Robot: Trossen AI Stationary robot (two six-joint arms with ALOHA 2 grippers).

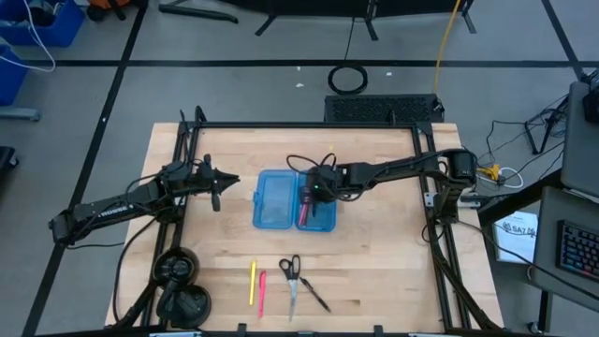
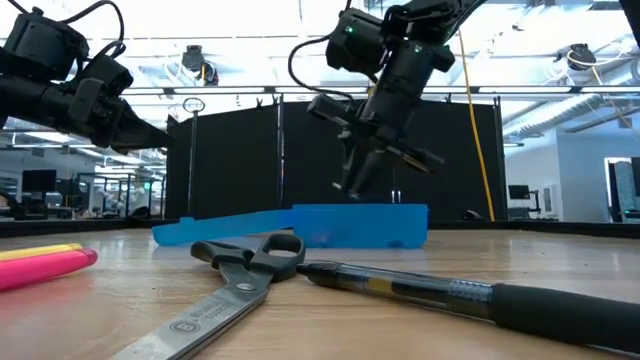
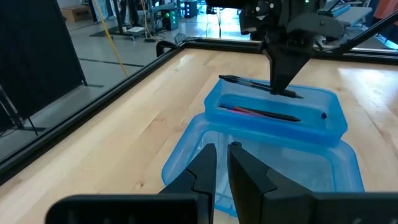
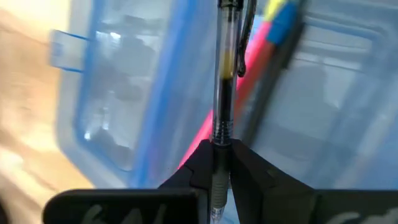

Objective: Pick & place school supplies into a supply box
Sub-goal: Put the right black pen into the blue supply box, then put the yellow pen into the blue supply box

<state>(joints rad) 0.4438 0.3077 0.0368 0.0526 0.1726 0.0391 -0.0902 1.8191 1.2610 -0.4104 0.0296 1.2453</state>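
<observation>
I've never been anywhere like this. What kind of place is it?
Probably a robotics lab in an open office. Two robot arms are mounted on a framed wooden table, cables trail over the floor, and desks with monitors sit under exposed ceiling lights behind it.

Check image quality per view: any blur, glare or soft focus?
Right wrist view: supply box smeared, pen in the right gripper fairly sharp. Low view: bright ceiling lights, black pen soft up close. High and left wrist views: evenly lit, clear.

Pale wooden butcher-block tabletop [image 1: 374,281], black metal frame [image 1: 309,125] around it, black coiled cable [image 1: 348,79] on grey floor, blue plastic bins [image 1: 42,23]
</observation>
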